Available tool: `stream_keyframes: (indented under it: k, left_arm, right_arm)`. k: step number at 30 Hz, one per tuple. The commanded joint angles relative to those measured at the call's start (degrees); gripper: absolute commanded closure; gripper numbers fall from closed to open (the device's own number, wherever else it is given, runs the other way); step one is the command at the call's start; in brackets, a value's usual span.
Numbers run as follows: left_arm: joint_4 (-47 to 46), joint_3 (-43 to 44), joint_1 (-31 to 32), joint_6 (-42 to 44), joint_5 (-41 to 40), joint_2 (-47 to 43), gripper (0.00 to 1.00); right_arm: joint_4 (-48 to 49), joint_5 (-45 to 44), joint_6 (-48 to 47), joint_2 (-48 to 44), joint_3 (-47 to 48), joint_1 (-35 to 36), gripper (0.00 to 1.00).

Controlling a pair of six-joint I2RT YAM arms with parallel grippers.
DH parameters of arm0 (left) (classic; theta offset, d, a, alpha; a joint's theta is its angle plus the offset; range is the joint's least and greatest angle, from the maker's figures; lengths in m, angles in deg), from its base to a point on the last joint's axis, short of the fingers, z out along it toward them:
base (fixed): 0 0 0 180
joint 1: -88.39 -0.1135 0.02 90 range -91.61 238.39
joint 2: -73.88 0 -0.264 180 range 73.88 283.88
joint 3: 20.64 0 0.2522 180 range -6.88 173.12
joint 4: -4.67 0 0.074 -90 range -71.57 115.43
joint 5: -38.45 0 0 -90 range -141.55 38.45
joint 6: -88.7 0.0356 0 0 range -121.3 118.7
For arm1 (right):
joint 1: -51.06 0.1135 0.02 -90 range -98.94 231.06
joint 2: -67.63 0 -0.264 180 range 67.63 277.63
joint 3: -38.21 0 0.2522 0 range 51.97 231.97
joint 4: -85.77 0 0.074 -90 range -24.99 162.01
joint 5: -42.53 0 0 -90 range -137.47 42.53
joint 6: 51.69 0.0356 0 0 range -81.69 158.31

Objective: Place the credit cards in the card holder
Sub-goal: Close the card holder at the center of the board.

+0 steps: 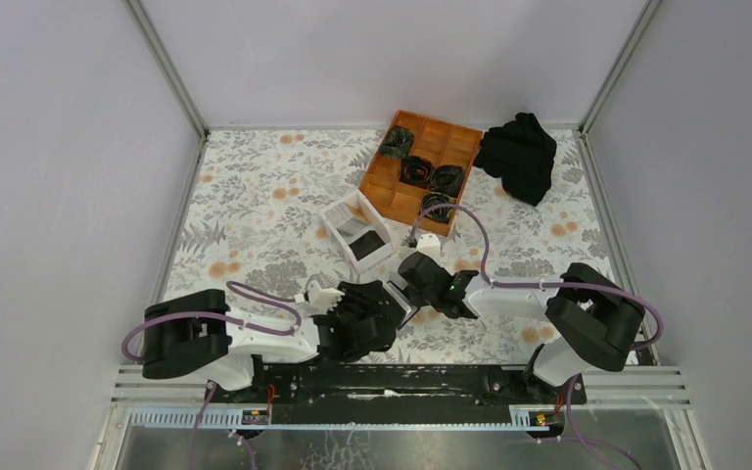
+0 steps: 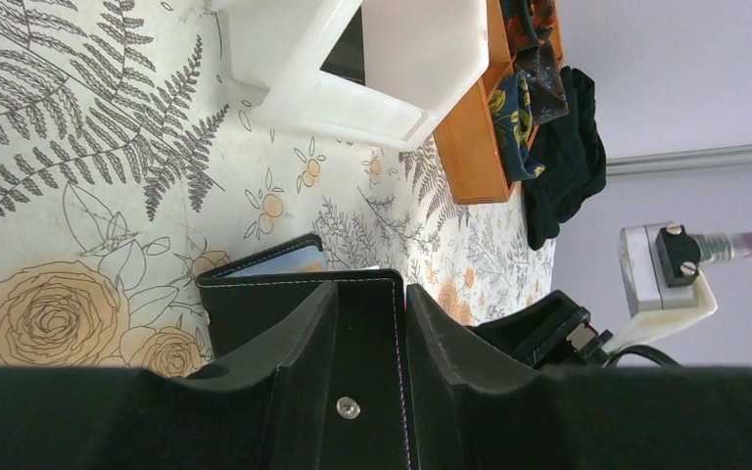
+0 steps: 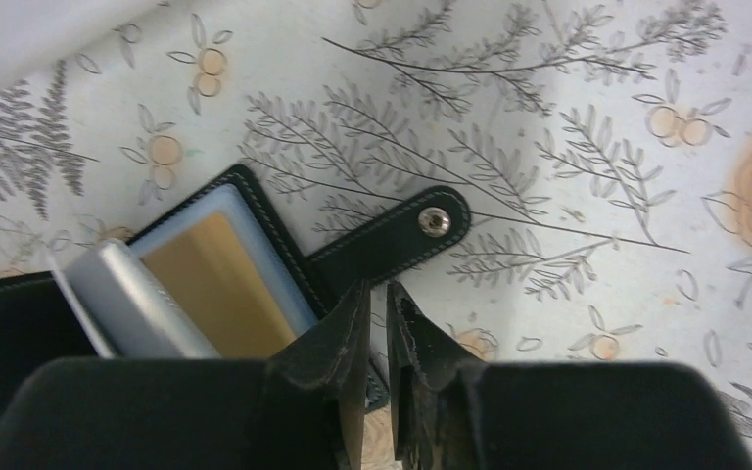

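Black stitched folding card holder (image 2: 255, 304) is lying open on the floral counter (image 3: 548, 117), with the left claw (image 2: 372, 294) clamping its snap flap. Meanwhile the right claw (image 3: 379, 289) is sitting nearly closed at its strap edge, and an orange-tan card (image 3: 220, 284) is showing inside.

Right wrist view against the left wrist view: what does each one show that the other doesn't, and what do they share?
Only the right wrist view shows the strap tab lying flat on the table, and an orange-tan card inside the open card holder. Only the left wrist view shows the wooden tray and the black cloth beyond it. Both show the card holder lying on the floral table, with light blue showing at its edge.
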Motion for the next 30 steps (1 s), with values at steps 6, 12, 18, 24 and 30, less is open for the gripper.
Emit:
stream_keyframes:
  k: [6, 12, 18, 24, 30]
  left_arm:
    - [-7.2, 1.4, -2.1, 5.0, 2.6, 3.0, 0.61]
    - [-8.7, 3.4, -3.0, 8.1, 3.8, 4.6, 0.61]
    - [-8.2, 5.1, -3.4, 8.5, 5.7, 7.2, 0.61]
    - [-6.4, 5.9, -3.5, 7.5, 6.1, 9.1, 0.6]
    - [-3.6, 7.1, -4.0, 6.9, 6.4, 10.9, 0.6]
  right_arm:
    - [-5.3, -5.7, -1.6, -5.5, -1.1, -0.6, 0.77]
    - [-6.6, -6.6, -1.5, -9.3, -2.2, -0.8, 0.76]
    - [-6.1, -5.6, -1.3, -11.2, -3.8, -2.4, 0.7]
    - [-0.1, 1.3, -1.0, -12.5, -7.1, -7.6, 0.55]
    - [8.3, 8.1, 0.2, -15.5, -10.8, -11.7, 0.54]
